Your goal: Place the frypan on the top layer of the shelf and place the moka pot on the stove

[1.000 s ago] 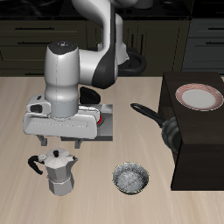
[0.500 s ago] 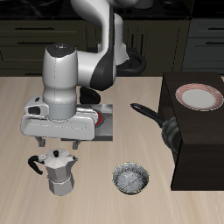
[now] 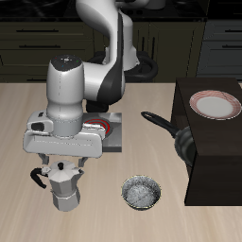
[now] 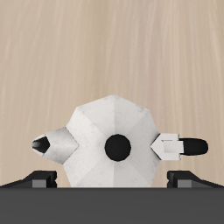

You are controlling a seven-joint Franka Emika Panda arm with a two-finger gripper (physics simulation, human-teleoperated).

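Directly above the moka pot (image 4: 112,144) on the counter (image 3: 142,104), the claw (image 3: 62,166) hangs spread open, fingers straddling it for a grasp.

The moka pot (image 3: 63,186) is silver with faceted sides, a black handle and a black lid knob. The stove (image 3: 112,130) is grey with a red spiral ring. The frypan (image 3: 180,138) is black. The shelf (image 3: 216,156) is dark brown, nearly black, and carries a white plate (image 3: 215,105) with what looks like a reddish rim. The small bowl (image 3: 142,193) is shiny metal. The desk (image 3: 142,95) is pale wood grain. The claw (image 3: 60,157) is white and grey.
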